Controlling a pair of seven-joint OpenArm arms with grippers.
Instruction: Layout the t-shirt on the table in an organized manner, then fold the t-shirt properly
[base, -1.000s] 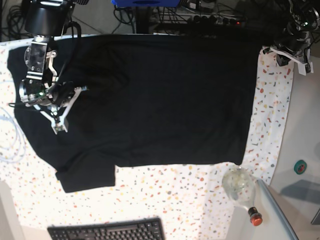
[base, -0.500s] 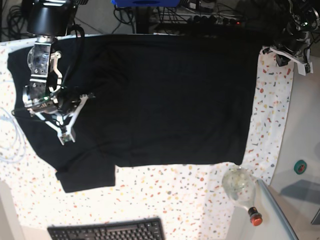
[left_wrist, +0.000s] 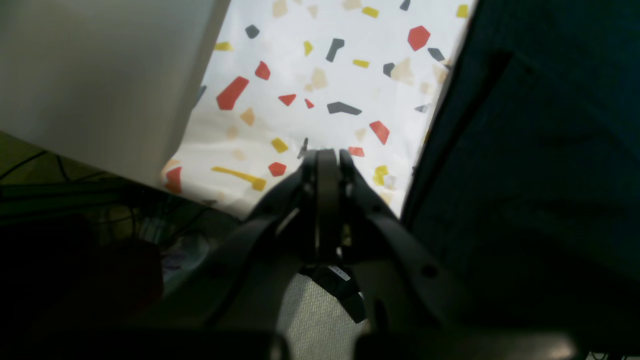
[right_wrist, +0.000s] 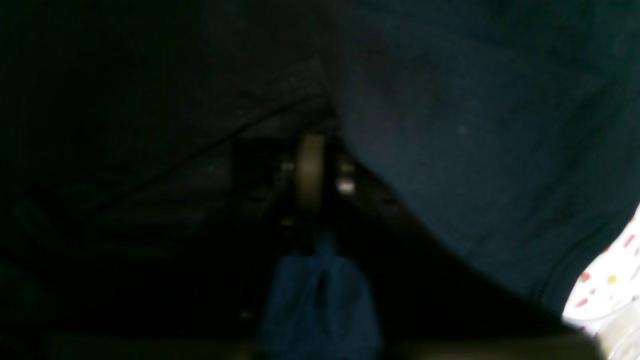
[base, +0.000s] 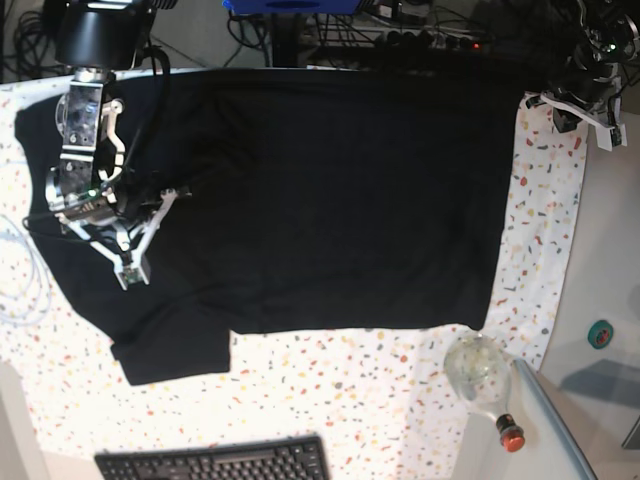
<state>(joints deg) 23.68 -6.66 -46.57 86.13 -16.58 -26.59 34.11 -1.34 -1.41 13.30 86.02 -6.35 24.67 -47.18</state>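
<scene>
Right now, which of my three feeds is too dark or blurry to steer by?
Right wrist view: nearly black and soft, the t-shirt fills the frame, only a sliver of table shows bright. Left wrist view: well lit on the speckled cover, but the shut left end effector is blurred up close. Base view: evenly lit and sharp, though shirt folds vanish into flat black.

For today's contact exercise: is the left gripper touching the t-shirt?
Apart. In the left wrist view the shut left gripper hangs over bare speckled table, with a strip of cover between it and the t-shirt edge.
</scene>
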